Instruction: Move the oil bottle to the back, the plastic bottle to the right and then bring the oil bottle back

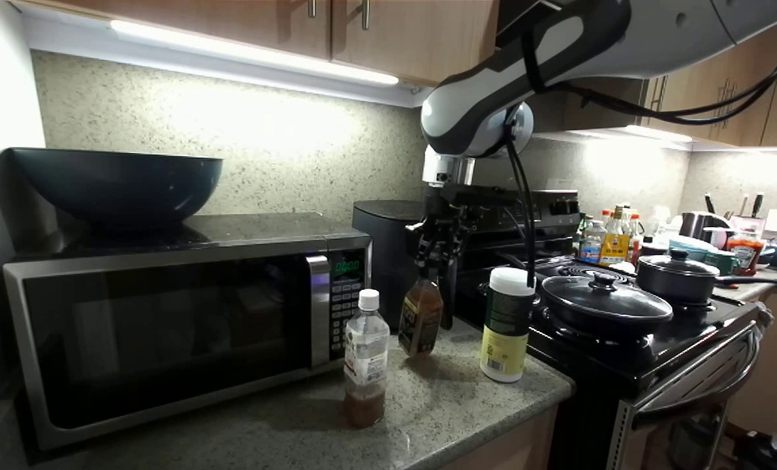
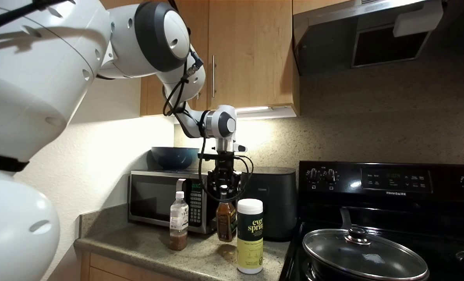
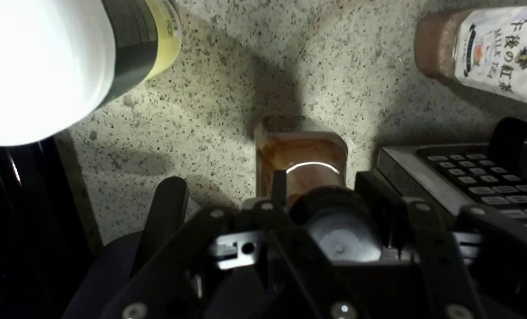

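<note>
The gripper point(image 3: 323, 190) is pinched on the dark top of the oil bottle point(image 2: 226, 220), its fingers point(image 3: 278, 186) only as far apart as that top is wide. The oil bottle tips a bit, & I can't tell if its bottom touches the counter point(image 1: 454, 401). Its dark label has writing, but it's too fuzzy to read. It's btwn the plastic bottle point(image 1: 366, 365) & a tall tub point(image 2: 250, 238), near the microwave point(image 1: 186, 339).

The plastic bottle stands straight up, w/ a white cap & brown stuff low down. Its label says "MILK TEA", plus Japanese letters, 午後の紅茶. The tub's label says "ever spring", dark green up top & yellow below; the rest is v. small. Green nos. glow on the microwave, & a big blue bowl point(image 2: 175, 157) sits on it. A black machine point(image 2: 271, 207) is just beside it; the word on it is too small to read.

The stove point(image 2: 395, 203) says "FRIGIDAIRE" & has pans point(image 1: 607, 313) w/ glass lids. The counter is gray stone w/ lots of specks, & the back wall point(image 1: 297, 156) is speckled too. Wood cupboards point(image 2: 251, 54) hang above w/ a bright light point(image 1: 251, 53) under them. Past the stove are more bottles point(image 1: 616, 245) etc.
</note>
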Robot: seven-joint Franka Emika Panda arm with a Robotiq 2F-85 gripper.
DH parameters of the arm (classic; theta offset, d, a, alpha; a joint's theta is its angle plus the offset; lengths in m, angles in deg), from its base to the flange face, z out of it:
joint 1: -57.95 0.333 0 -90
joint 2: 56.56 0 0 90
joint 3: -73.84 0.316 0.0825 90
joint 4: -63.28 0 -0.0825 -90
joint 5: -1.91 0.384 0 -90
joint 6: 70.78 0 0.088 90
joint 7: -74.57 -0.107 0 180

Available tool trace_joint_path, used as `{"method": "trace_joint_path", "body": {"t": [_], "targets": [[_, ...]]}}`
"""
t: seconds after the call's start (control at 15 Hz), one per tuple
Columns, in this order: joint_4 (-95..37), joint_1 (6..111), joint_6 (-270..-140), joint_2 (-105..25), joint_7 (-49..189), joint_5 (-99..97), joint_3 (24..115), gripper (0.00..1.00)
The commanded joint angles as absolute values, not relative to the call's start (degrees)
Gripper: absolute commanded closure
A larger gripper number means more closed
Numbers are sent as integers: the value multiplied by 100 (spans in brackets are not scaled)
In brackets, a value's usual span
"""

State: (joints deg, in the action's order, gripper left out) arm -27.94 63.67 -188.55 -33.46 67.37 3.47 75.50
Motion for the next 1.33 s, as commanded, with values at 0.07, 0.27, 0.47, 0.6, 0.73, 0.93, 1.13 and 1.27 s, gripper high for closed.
{"method": "trace_joint_path", "body": {"t": [0.07,0.27,0.47,0.6,0.73,0.93,1.13,1.27], "targets": [[-2787,6349,-18838,-3290,6729,334,7578,57],[-2787,6349,-18838,-3260,6729,335,7578,57],[-2471,6319,-18494,-3069,6820,353,7587,82],[-2158,6310,-18183,-2874,6841,346,7581,82],[-1806,6315,-17897,-2700,6856,322,7574,82],[-1235,6343,-17523,-2409,6835,287,7566,82],[-711,6357,-17280,-2136,6821,284,7560,82],[-414,6368,-17160,-1971,6812,274,7552,82]]}}
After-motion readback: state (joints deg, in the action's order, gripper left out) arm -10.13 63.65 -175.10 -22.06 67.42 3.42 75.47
